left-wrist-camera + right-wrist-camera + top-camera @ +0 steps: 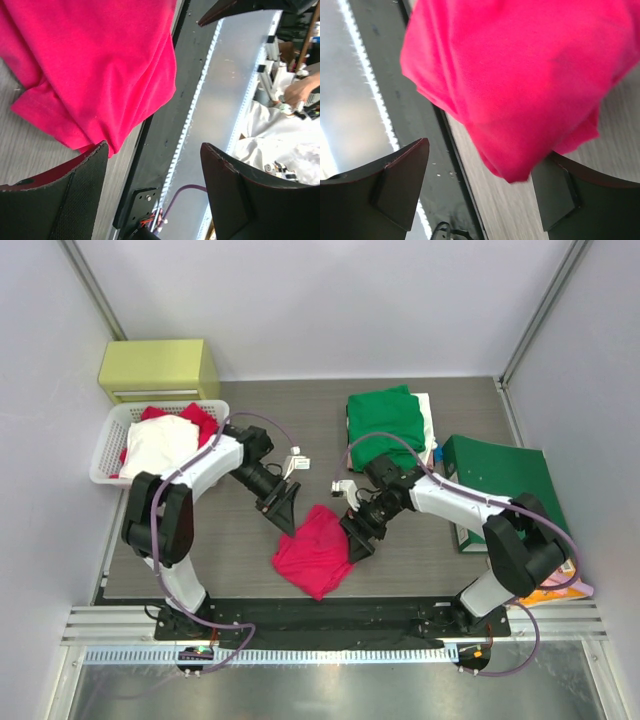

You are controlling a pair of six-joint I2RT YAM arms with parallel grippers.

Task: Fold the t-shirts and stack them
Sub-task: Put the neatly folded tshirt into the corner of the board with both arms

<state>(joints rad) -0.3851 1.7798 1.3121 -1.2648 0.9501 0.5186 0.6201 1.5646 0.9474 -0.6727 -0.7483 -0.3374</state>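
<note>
Left gripper [154,147]: fingers spread, nothing grasped, at red shirt's [314,552] left edge.
Right gripper [482,150]: fingers spread, empty, at its right edge.
Red shirt: bunched, middle of table's [250,560] front edge.
Green shirt [385,420]: folded, back edge.

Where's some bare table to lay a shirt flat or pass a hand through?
Bare table lies at the back middle, between the white basket and the green shirt stack, and at the front left, between the left arm and the red shirt. The right side is crowded: stack, dark-green folder, right arm.
</note>
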